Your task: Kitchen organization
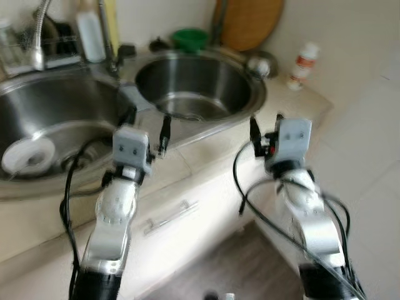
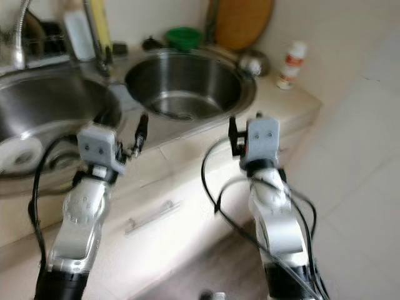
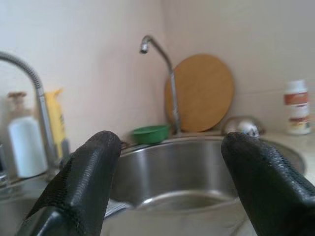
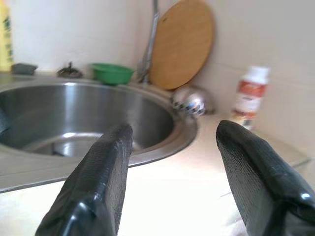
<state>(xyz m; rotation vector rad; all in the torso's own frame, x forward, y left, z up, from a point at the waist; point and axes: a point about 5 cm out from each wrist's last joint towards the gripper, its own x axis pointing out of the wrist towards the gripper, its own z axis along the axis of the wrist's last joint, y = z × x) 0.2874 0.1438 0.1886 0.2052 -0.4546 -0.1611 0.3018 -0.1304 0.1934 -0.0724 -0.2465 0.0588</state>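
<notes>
Countertop (image 1: 206, 147) blurred | round sink (image 1: 194, 87) part-hidden | left claw (image 3: 167, 187) agape | right claw (image 4: 182, 182) agape, empty

Silver arms, black cables, grey wrist blocks, black-fingered claws.

We see a silver steel sink (image 1: 187, 87), a green bowl (image 1: 190, 39), a tan wooden board (image 1: 249, 22), a white bottle (image 1: 302, 64) with an orange label, a yellow bottle (image 3: 57, 123), and black textured fingers (image 3: 83, 182).
</notes>
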